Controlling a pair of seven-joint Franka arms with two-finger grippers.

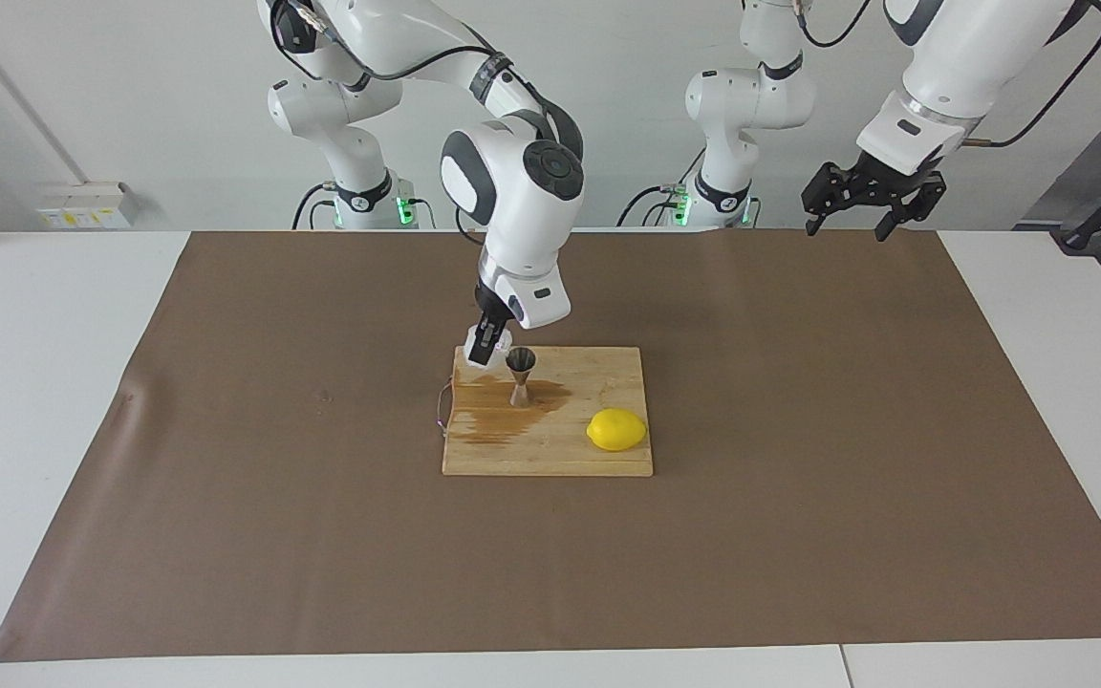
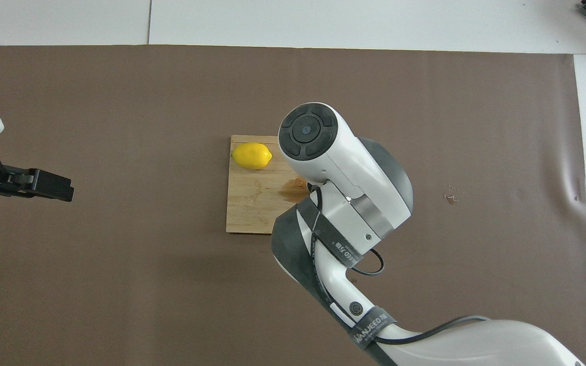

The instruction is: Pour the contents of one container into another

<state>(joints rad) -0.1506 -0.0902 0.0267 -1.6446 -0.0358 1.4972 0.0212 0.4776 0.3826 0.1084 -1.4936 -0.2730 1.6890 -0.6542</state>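
Note:
The steel hourglass jigger stands upright on a wooden board, on a brown wet stain. My right gripper is shut on the small translucent-white cup. It holds the cup just beside the jigger's top rim, toward the right arm's end of the table. I cannot tell how far the cup is tilted. In the overhead view my right arm hides both the cup and the jigger. My left gripper is open and empty. It waits high over the mat's edge at the left arm's end, and it also shows in the overhead view.
A yellow lemon lies on the board farther from the robots than the jigger, toward the left arm's end; it also shows in the overhead view. The board lies mid-table on a brown mat.

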